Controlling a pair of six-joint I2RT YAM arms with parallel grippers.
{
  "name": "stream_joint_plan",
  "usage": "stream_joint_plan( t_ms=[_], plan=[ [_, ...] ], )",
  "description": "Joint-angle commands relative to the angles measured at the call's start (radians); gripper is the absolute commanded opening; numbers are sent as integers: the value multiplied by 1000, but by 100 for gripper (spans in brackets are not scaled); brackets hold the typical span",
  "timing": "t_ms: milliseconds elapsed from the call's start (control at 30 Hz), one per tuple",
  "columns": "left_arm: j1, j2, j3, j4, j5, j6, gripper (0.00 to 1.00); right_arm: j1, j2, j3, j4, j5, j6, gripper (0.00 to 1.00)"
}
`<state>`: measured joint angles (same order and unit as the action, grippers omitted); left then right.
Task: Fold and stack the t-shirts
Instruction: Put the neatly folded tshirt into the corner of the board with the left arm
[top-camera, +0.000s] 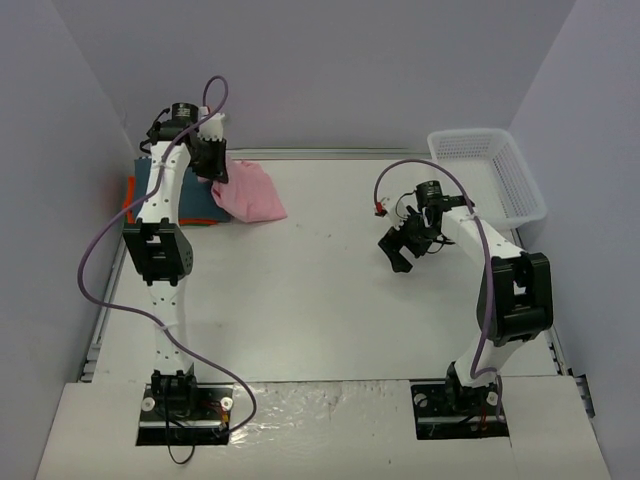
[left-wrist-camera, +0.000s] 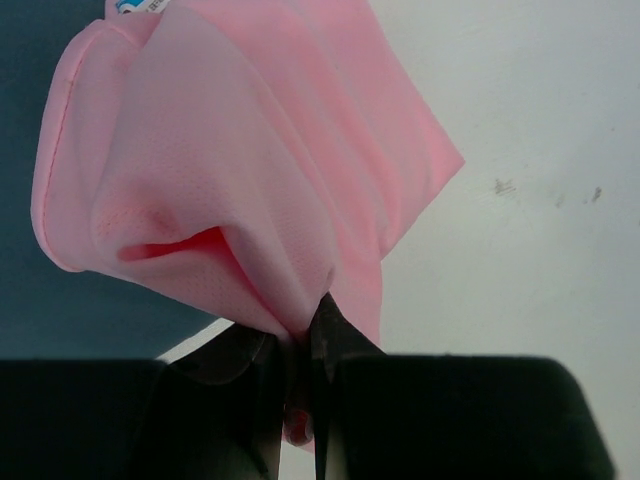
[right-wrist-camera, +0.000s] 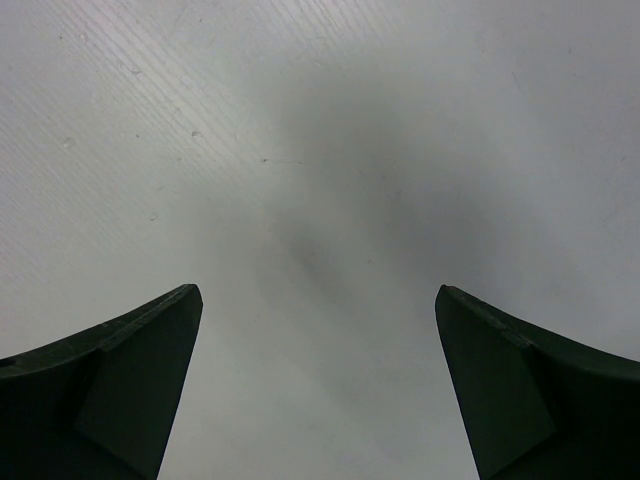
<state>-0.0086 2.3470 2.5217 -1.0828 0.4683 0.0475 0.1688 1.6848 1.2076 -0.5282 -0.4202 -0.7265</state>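
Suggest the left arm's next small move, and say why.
Probably draw the pink shirt a little to the left, onto the dark blue-grey shirt, before letting go. The left pincer is shut on a bunched pink edge, and the top view shows much of the pink cloth lying past the stack on the table. The right pincer is open and holds nothing.

Top shirt (top-camera: 255, 195) in left hand (top-camera: 218, 172), on other shirts (top-camera: 196, 206) at table's (top-camera: 300, 300) far left; basket (top-camera: 527, 190) far right.

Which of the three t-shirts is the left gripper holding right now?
The light pink t-shirt, pinched in the shut left gripper and bunched. The slate blue-grey t-shirt and orange t-shirt beneath it lie flat, ungripped.
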Motion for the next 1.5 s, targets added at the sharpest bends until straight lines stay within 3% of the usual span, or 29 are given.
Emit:
stream_joint_plan(
  t_ms=[0,367,733,1467],
  plan=[
    [38,-17,57,-101,-68,87,2,-6,10,-6,-16,-12,2,100],
    [47,-66,60,-75,-183,166,2,-6,30,-10,-18,3,6,100],
    [32,-107,159,-25,-140,107,2,-6,44,-13,-18,11,7,100],
    [64,-192,143,31,-261,186,2,-6,73,-19,-16,18,9,100]
  ],
)
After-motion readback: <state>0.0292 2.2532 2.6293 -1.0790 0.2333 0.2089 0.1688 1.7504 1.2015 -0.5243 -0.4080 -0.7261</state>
